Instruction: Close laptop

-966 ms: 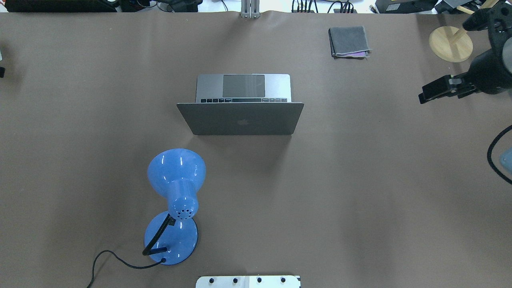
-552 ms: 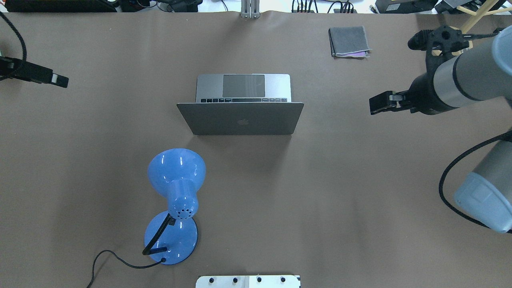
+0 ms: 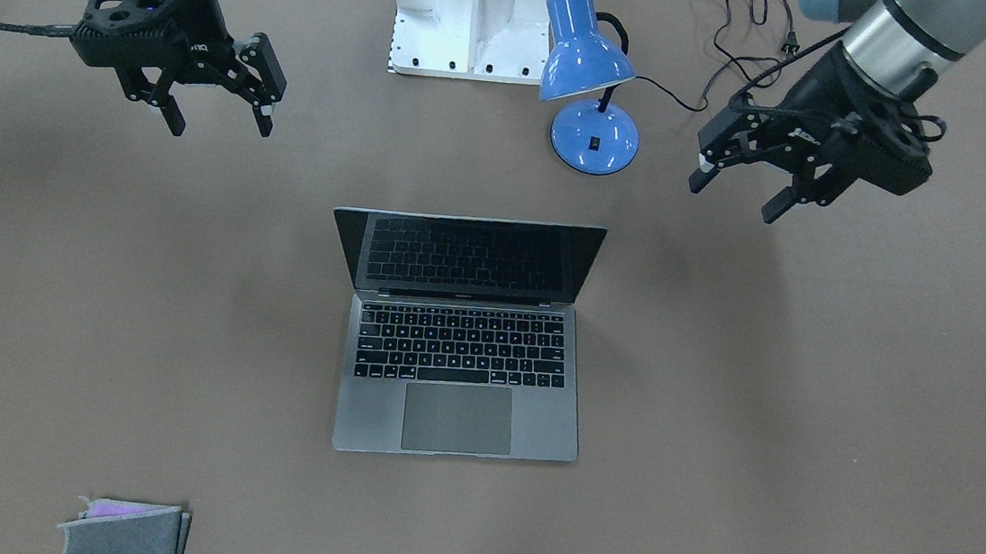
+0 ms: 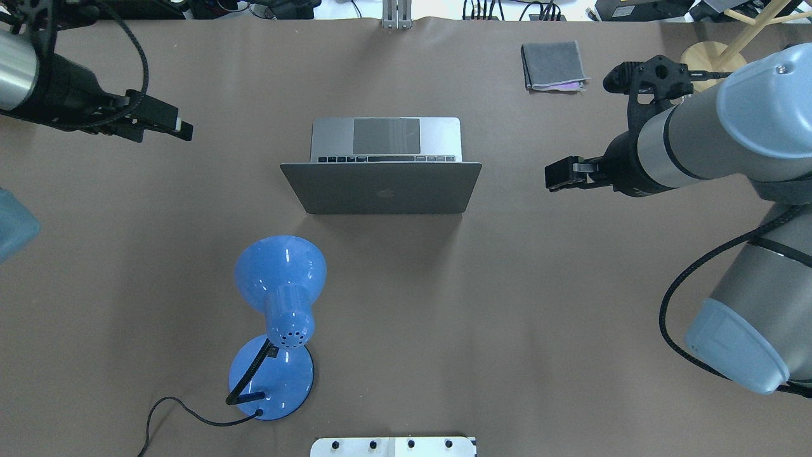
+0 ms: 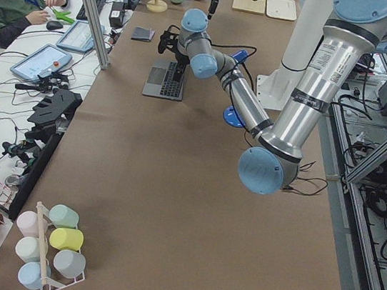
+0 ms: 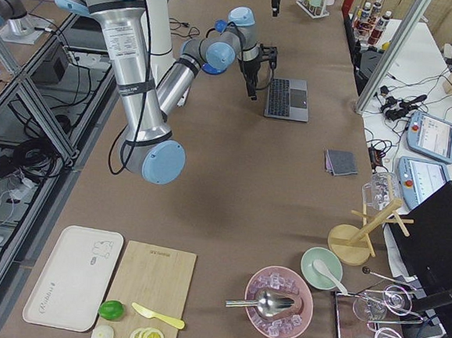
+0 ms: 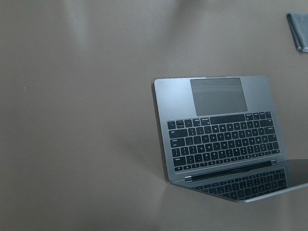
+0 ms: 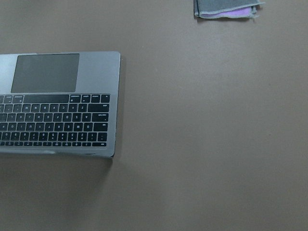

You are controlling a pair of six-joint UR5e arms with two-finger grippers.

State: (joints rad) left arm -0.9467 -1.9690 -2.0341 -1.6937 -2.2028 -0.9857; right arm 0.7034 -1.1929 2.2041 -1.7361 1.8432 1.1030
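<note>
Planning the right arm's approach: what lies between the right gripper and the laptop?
Nothing. In the overhead view, only bare table separates the right gripper from the laptop.

Silver arm tubes [image 4: 691, 145], pale blue joint caps [image 4: 736, 346], black jaws, black cables [image 4: 698, 266]

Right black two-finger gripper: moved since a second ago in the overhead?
Yes. The right gripper has shifted inward toward the open grey metal laptop, which stayed put.
</note>
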